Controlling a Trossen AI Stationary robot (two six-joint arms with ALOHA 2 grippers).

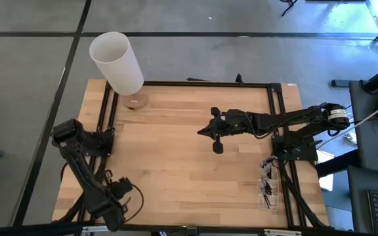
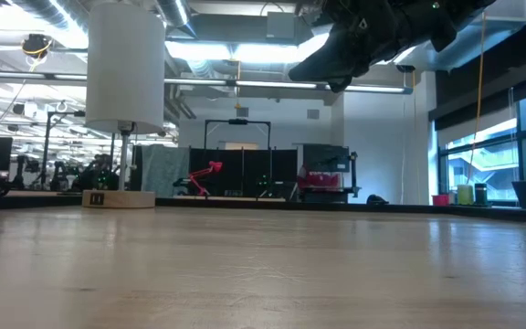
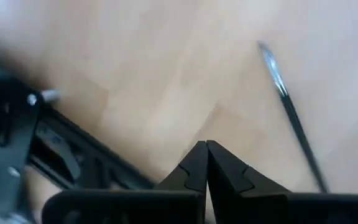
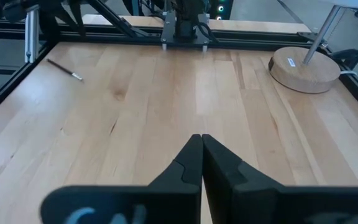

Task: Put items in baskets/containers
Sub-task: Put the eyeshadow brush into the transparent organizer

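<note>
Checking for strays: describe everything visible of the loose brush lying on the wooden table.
A thin makeup brush with black handle and silvery ferrule lies flat on the light wooden table, beside the black frame rail on the left arm's side. Its tip is too small to describe. Nothing touches it; the shut left hand is close by.

Overhead, tabletop-level and two close wrist cameras all share the wooden table (image 1: 176, 144).
</note>
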